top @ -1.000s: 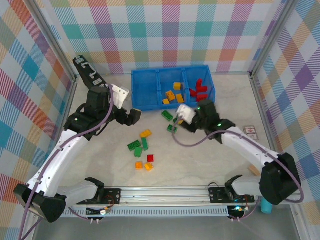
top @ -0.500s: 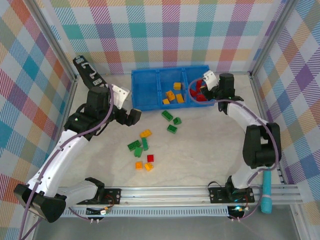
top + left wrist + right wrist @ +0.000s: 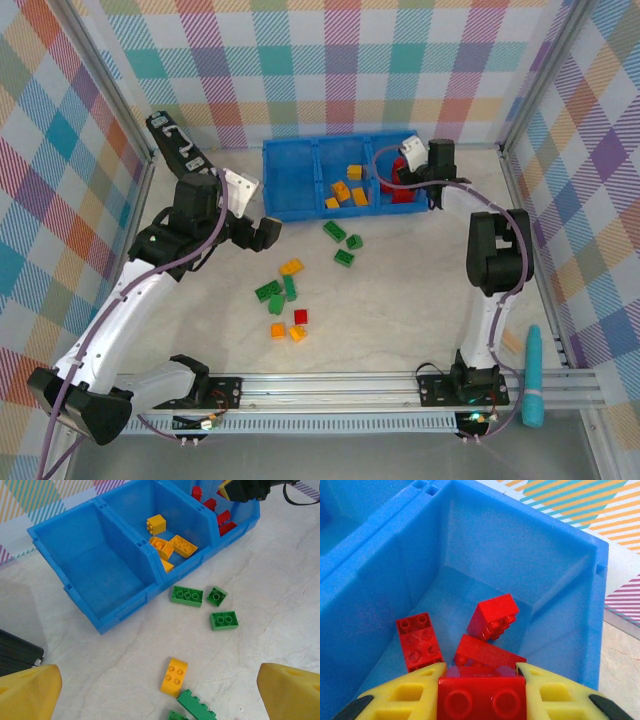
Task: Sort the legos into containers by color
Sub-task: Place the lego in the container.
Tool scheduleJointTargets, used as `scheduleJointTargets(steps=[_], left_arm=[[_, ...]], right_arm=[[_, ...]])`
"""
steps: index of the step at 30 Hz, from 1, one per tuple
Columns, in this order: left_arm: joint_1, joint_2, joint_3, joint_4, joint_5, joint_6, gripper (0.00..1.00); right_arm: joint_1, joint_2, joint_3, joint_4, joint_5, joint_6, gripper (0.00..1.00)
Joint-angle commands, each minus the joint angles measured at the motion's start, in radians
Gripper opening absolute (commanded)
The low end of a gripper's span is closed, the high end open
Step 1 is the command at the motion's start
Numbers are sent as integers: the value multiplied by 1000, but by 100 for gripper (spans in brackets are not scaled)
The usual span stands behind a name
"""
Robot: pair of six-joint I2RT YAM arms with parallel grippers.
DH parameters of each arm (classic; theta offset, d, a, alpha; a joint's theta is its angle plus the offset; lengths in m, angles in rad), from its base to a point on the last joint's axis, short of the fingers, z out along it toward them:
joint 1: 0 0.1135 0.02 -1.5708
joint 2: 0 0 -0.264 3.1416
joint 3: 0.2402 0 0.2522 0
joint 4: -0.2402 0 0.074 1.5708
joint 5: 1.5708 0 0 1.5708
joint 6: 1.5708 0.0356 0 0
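Note:
The blue bin (image 3: 290,175) stands at the back, and its left compartment (image 3: 100,575) is empty. Yellow bricks (image 3: 348,188) lie in the middle compartment and red bricks (image 3: 400,192) in the right one. My right gripper (image 3: 410,165) hangs over the right compartment. It (image 3: 481,680) is shut on a red brick (image 3: 481,697), just above three red bricks (image 3: 492,616). My left gripper (image 3: 266,232) is open and holds nothing, in front of the bin. On the table beneath it (image 3: 160,700) lies a yellow brick (image 3: 174,676). Green bricks (image 3: 187,595) lie loose nearby.
More loose bricks lie mid-table: green (image 3: 268,291), orange (image 3: 291,266) and one red (image 3: 301,316). A black flat case (image 3: 175,145) lies at the back left. A teal pen-like object (image 3: 532,375) lies by the right front rail. Plaid walls close three sides.
My right arm swung from the table beside the green bricks back to the bin's right compartment. The left arm and the loose bricks have not moved.

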State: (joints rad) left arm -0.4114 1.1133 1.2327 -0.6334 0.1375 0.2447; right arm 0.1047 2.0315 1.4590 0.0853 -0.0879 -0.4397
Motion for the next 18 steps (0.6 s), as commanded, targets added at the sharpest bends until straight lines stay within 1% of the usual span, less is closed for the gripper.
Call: scheduleJointTargets(steps=[1, 5, 9, 12, 16, 18], left_arm=[[-13, 10, -7, -15, -6, 16, 100], [-13, 12, -6, -17, -6, 18, 100], [-13, 10, -2, -20, -4, 18, 100], [-13, 4, -1, -24, -4, 19, 100], [-13, -16, 2, -25, -4, 19, 100], [-15, -29, 2, -26, -3, 21, 100]], right_arm=[[-5, 13, 53, -2, -37, 18, 29], [-5, 5, 50, -12, -66, 14, 39], [-1, -35, 19, -24, -128, -11, 50], [6, -78, -10, -38, -167, -40, 60], [28, -158, -38, -111, -187, -95, 63], [62, -237, -88, -159, -206, -166, 66]])
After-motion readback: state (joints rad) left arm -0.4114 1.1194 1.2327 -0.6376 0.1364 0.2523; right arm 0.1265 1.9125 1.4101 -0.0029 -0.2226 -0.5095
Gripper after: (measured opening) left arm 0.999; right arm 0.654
